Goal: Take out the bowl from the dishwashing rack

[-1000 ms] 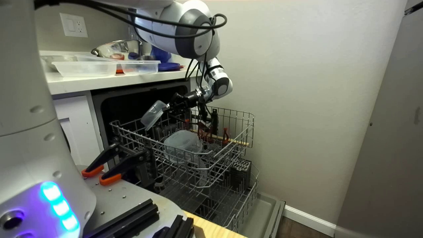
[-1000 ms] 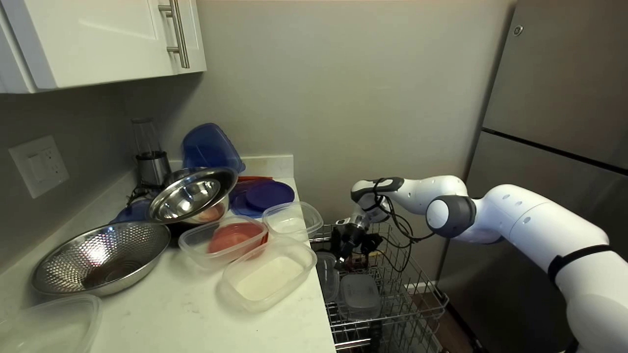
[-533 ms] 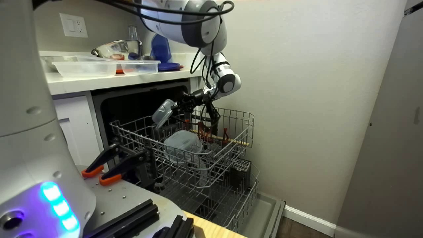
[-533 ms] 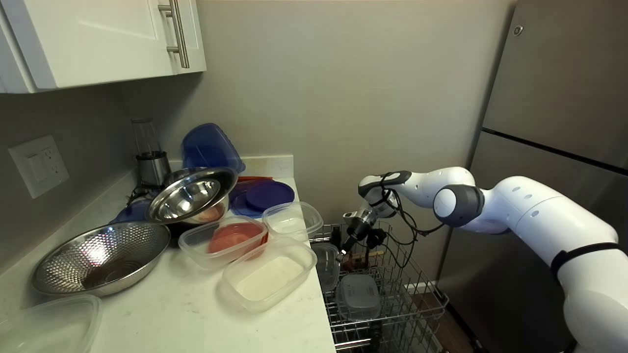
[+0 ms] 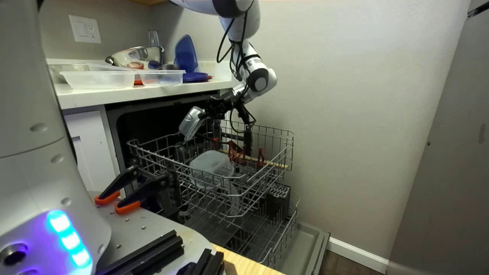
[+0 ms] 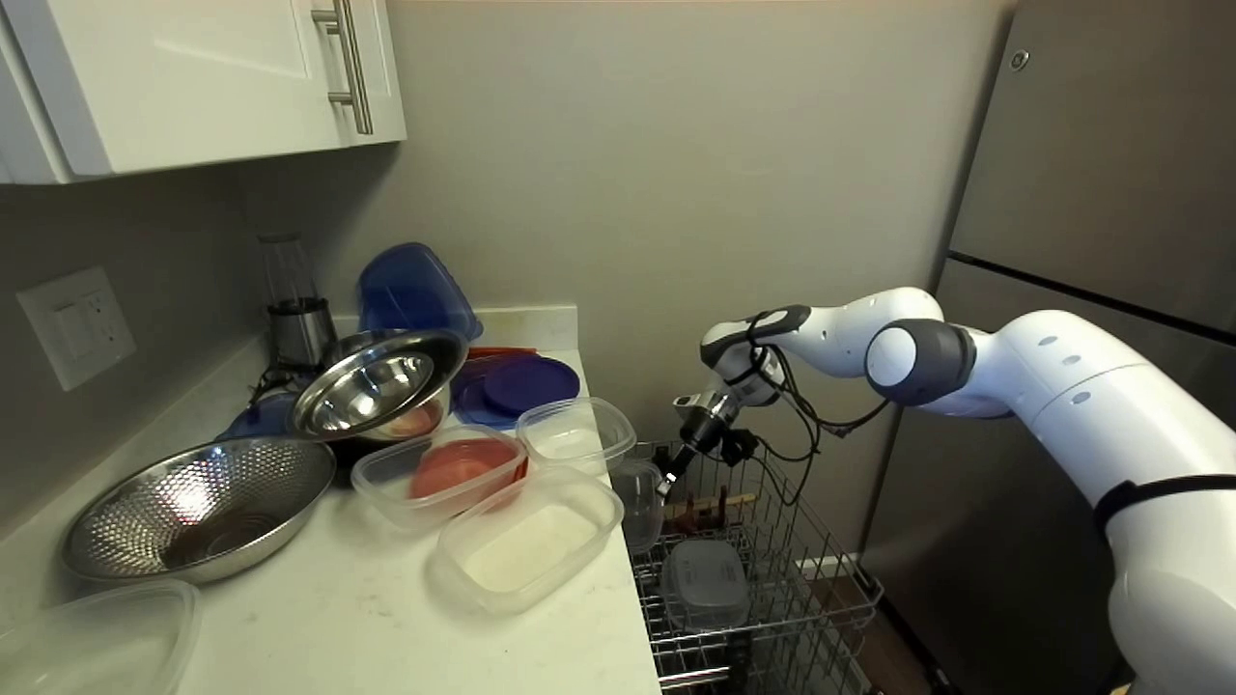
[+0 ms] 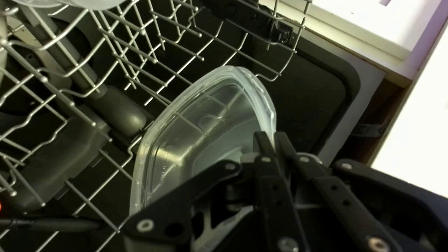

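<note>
Wrist view's got the gripper [image 7: 271,138] pinching the bowl [image 7: 210,126] by its rim, and both exterior views have it tilted over the rack [image 5: 162,157], lower than the white counter [image 6: 357,637]. Counter's pretty cluttered btw: clear tubs [image 6: 526,545], colander [image 6: 280,478], flat blue pieces [image 6: 531,386]. Plain wall [image 6: 724,193] behind, tall grey fridge [image 6: 1110,193], white cupboard [image 6: 212,77] up high.

Looks smooth, glossy on the pale, rounded, translucent plastic bowl [image 7: 210,136], satiny on the light-grey, rectangular, metal-wire dishwashing rack [image 5: 233,195], polished on the round, perforated, silver metal colander [image 6: 201,507], mostly matt on the black jointed gripper [image 7: 272,136]
</note>
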